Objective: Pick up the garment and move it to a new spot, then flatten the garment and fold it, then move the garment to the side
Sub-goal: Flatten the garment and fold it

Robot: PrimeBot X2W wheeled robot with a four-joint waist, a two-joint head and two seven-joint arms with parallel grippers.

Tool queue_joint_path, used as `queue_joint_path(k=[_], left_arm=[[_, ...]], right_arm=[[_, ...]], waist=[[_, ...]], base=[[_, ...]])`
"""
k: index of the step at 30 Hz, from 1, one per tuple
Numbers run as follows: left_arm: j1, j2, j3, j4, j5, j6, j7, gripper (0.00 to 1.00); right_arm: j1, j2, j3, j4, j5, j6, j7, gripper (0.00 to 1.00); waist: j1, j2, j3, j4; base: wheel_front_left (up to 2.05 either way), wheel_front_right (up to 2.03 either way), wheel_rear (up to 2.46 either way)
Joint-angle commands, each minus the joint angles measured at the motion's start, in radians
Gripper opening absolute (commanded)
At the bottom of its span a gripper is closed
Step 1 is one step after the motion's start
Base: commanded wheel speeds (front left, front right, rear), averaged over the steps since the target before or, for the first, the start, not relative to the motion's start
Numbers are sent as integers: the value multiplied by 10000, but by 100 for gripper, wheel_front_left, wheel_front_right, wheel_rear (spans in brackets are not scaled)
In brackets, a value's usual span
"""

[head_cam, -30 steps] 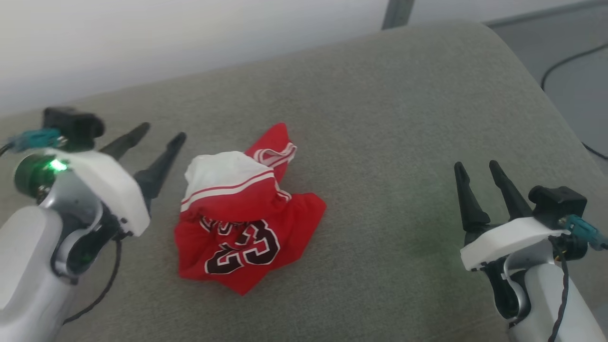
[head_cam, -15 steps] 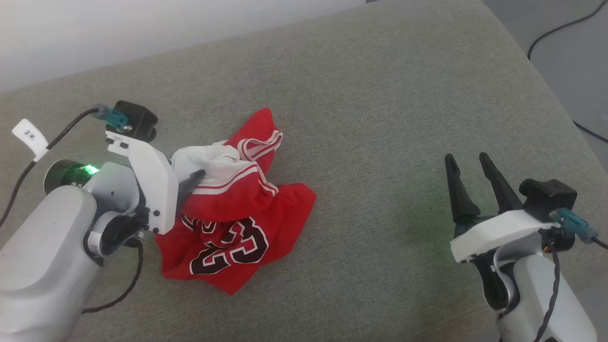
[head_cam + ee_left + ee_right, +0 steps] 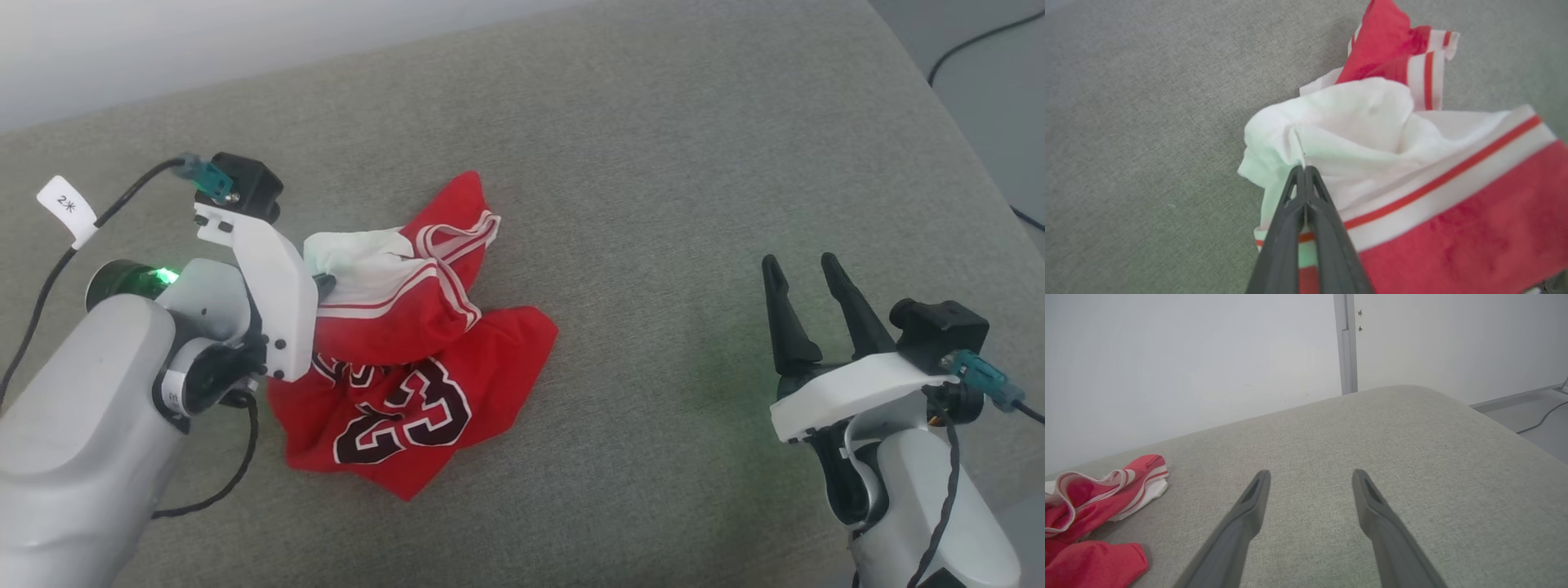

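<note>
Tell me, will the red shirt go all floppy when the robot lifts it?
Probably floppy: the jersey lies crumpled in soft folds. It would likely dangle from the white sleeve pinched by the left fingers. Looks thin, so probably light.

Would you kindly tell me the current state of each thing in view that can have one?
garment, crumpled in a heap on the grey cushion, not yet flattened or folded.
left hand, shut, pinching a white fold of the garment.
right hand, open, holding nothing, well apart from the garment.
wrist light on the left arm, lit green.
</note>
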Motion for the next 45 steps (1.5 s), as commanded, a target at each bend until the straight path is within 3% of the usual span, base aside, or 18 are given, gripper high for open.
queue_joint_path(k=[1, 11, 24, 28, 43, 45], left_arm=[[-175, -10, 88, -9, -175, 72, -7, 0], [216, 386, 733, -786, -508, 486, -284, 0], [2250, 1852, 1957, -1151, -734, 1517, -1073, 0], [2934, 1891, 2095, -704, -704, 1645, -1471, 0], [3745, 1123, 1848, 1524, -1032, 1239, -2119, 0], [3740, 1094, 1838, 1754, -1038, 1223, -2159, 27]], right_arm=[[-105, -32, -2, 11, 31, 5, -51, 100], [52, -179, -272, 57, -64, 5, -116, 100], [215, -338, -328, -139, -207, 5, 161, 100], [252, -351, -316, -196, -251, 5, 262, 100], [496, -445, -220, -385, -274, 5, 585, 100], [564, -468, -214, -412, -274, 5, 633, 100]], waist=[[0, 0, -8, 54], [0, 0, -205, 870], [0, 0, -546, 1788], [0, 0, -662, 1917], [0, 0, -1125, 2175], [0, 0, -1191, 2219]], base=[[0, 0, 0], [0, 0, 0], [0, 0, 0], [0, 0, 0], [0, 0, 0], [0, 0, 0]])
